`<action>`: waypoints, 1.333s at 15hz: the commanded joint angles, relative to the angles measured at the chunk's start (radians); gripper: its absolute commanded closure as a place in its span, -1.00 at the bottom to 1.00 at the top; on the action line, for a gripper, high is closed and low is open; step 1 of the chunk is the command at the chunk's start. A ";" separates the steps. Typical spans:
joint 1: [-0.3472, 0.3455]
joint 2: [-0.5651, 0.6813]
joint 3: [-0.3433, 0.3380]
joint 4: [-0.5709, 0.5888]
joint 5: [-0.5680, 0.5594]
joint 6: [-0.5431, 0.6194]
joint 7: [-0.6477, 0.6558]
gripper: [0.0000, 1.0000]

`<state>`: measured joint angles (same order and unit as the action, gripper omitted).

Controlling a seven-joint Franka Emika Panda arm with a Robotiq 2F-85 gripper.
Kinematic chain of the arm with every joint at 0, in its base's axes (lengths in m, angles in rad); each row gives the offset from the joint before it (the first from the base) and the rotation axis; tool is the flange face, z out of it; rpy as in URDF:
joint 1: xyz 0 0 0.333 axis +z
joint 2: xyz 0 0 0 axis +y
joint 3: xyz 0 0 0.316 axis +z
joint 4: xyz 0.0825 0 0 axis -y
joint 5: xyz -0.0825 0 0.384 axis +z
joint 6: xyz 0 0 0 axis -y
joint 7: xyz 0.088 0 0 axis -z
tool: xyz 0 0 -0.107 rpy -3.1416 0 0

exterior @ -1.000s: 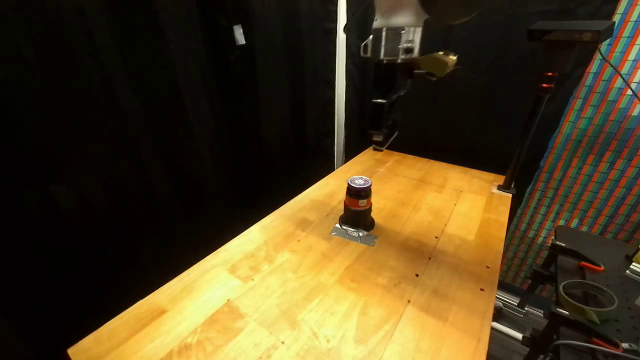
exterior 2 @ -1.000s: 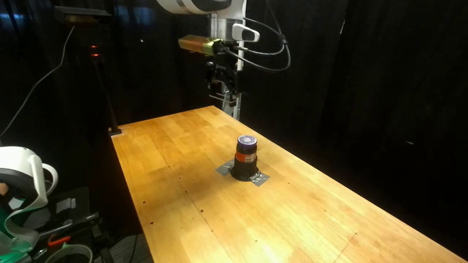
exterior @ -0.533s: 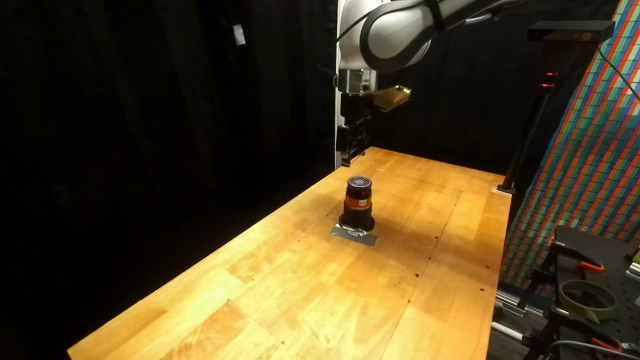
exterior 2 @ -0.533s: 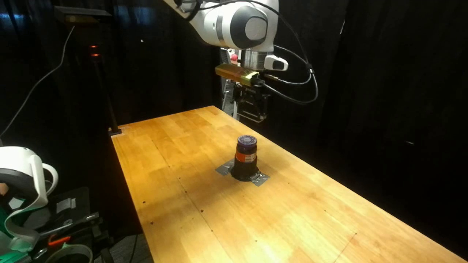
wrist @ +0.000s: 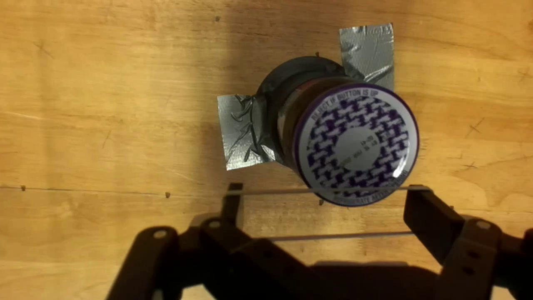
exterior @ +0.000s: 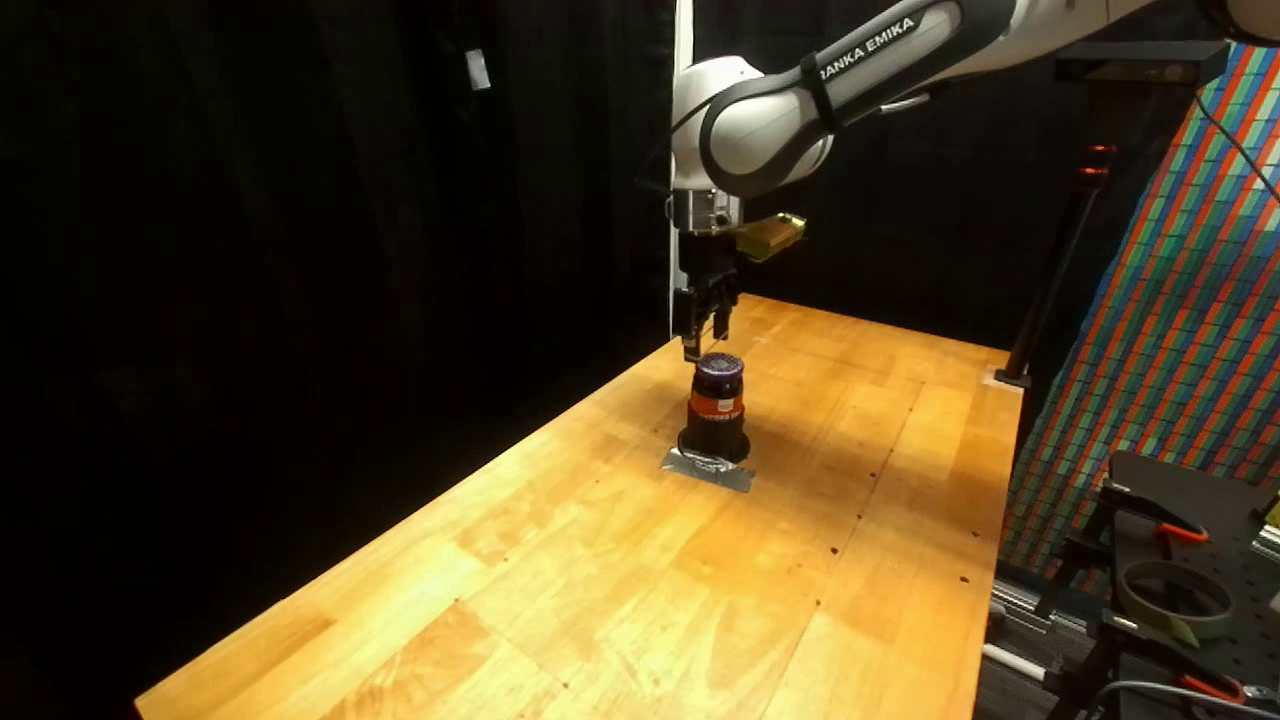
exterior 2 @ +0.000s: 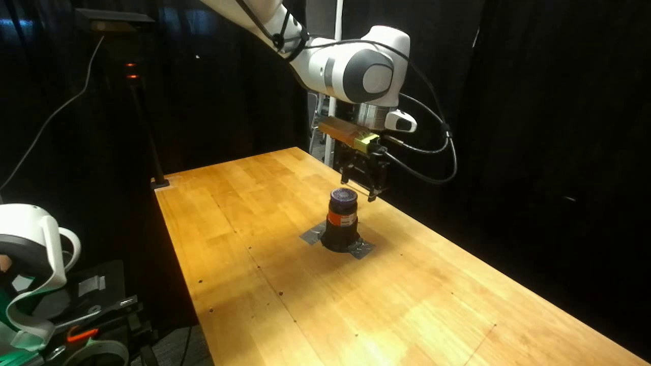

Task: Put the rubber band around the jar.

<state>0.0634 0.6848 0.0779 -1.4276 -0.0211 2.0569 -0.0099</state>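
Note:
The jar [exterior: 717, 405] stands upright in a black base taped to the wooden table. It is dark with an orange-red label, and it also shows in an exterior view [exterior 2: 342, 218]. In the wrist view its purple-and-white lid [wrist: 357, 143] faces up. My gripper [wrist: 326, 189] is open, fingers spread wide. The thin pale rubber band [wrist: 275, 192] is stretched around both fingers as two strands. One strand crosses over the lid's near edge in the wrist view; the other lies off the lid. In an exterior view the gripper [exterior 2: 358, 189] is just above lid height, beyond and beside the jar, apparently apart from it.
Grey tape strips [wrist: 245, 131] hold the base to the table [exterior: 640, 600]. A black post [exterior: 1055, 265] with a sensor stands at a table corner. A side cart [exterior: 1200, 530] with a tape roll [exterior: 1175, 600] is beside the table. Dark curtains hang behind.
My gripper has come down and closer to the jar, moving left in an exterior view and right in another, with the rubber band stretched on its fingers. The jar has not moved.

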 commanded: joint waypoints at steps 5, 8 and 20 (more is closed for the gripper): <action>-0.016 0.050 0.014 0.017 0.068 0.004 -0.052 -1.00; -0.018 0.043 0.020 -0.004 0.080 0.014 -0.062 -1.00; 0.001 -0.059 0.027 -0.140 0.082 0.014 -0.070 -1.00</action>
<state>0.0571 0.7078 0.1052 -1.4695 0.0515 2.0627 -0.0956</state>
